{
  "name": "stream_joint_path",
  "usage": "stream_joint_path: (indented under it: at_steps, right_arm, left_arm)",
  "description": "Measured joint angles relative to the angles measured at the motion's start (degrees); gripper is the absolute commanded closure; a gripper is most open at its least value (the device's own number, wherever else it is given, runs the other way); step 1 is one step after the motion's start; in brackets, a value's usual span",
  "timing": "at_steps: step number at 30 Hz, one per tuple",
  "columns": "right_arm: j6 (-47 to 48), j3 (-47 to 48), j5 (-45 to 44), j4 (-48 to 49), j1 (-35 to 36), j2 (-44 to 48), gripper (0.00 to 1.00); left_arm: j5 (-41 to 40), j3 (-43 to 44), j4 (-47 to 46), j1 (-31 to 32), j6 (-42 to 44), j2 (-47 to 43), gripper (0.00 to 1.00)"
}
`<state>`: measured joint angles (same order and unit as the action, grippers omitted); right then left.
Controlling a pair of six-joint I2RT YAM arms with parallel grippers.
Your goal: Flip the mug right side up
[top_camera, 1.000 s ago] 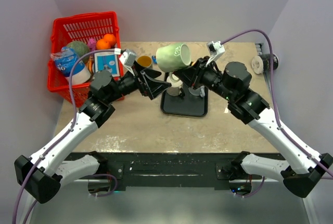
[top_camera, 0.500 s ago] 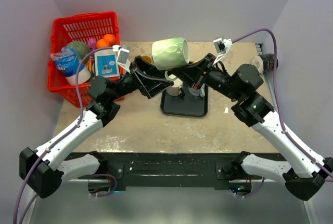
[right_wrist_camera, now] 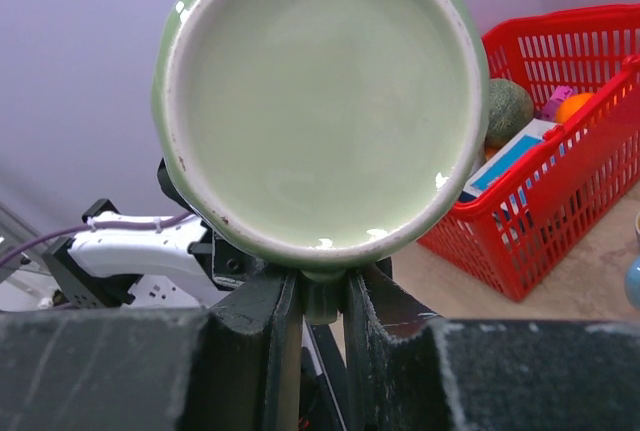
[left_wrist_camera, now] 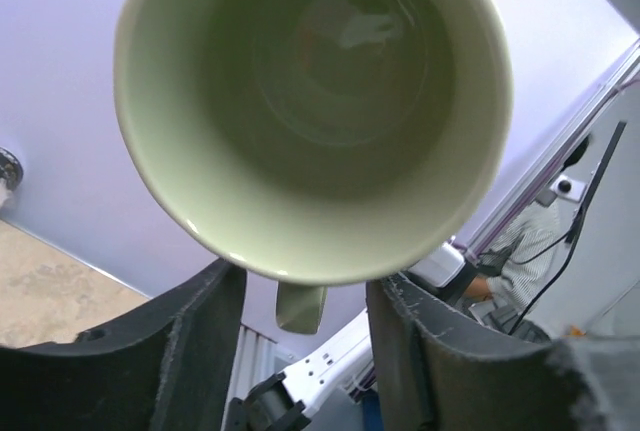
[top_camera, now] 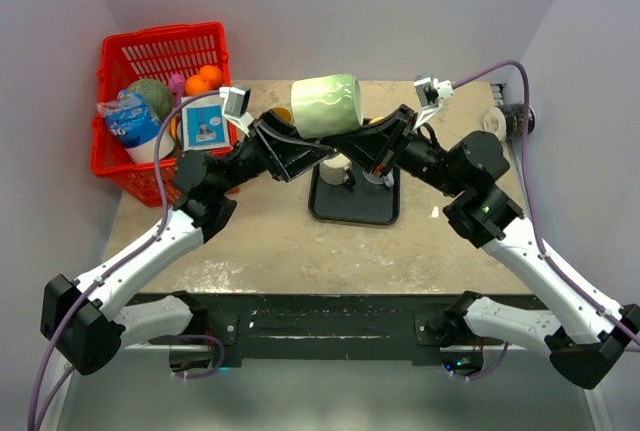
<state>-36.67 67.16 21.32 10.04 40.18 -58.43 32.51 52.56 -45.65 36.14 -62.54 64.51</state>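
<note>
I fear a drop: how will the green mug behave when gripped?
The mug looks glazed ceramic: probably rigid, slippery, breakable if dropped. The right tool pinches its thin handle, so it may swing. Round-sided, it would likely roll if laid down.

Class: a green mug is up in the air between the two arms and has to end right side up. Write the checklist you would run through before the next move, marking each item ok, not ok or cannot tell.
1. Right gripper shut on the handle of the mug: ok.
2. Left gripper has its fingers on either side of the mug: ok.
3. Those fingers pressing firmly on it: cannot tell.
4. Mug lifted off the table: ok.
5. Mug empty, nothing to spill: ok.
6. Mug right side up: not ok. It lies on its side, mouth toward the left arm, base toward the right.
</note>
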Motion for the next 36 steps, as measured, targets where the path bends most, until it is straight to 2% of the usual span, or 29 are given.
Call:
stream_joint_path:
  at_steps: [6,18,21,22,25,27,31,36]
  right_arm:
    - [0.5,-1.3,0.3,0.9,-0.1,0.1,1.00]
    - [0.7,-1.9,0.1,1.4,-0.1,1.4,1.00]
    - [0.7,-1.9,0.0,1.2,-0.1,1.4,1.00]
    - [0.8,-1.9,0.0,1.1,-0.1,1.4,1.00]
    - [0.8,-1.9,-0.4,0.9,-0.2,1.4,1.00]
    - [0.8,-1.9,-0.7,0.7,-0.2,1.4,1.00]
    - [0.7,-1.9,-1.1,0.5,-0.4,1.4,1.00]
    - [0.6,-1.9,-1.1,0.2,-0.5,1.4,1.00]
  left_arm:
    - [-0.5,-0.7,-3.0,0.2,-4.4,1.7,0.65]
    - [-0.6,-0.7,-4.9,1.5,-4.7,2.5,0.69]
    - [-0.6,-0.7,-4.5,1.5,-3.7,2.5,0.77]
    - [-0.6,-0.7,-4.4,1.5,-3.4,2.4,0.83]
    - [-0.6,-0.5,-3.8,1.6,-2.3,2.4,0.87]
    - [-0.6,-0.2,-2.8,1.6,-1.3,2.4,0.85]
    - [-0.1,1.3,0.6,1.6,2.1,2.2,0.71]
    - [1.3,3.2,5.6,1.6,7.5,1.4,0.66]
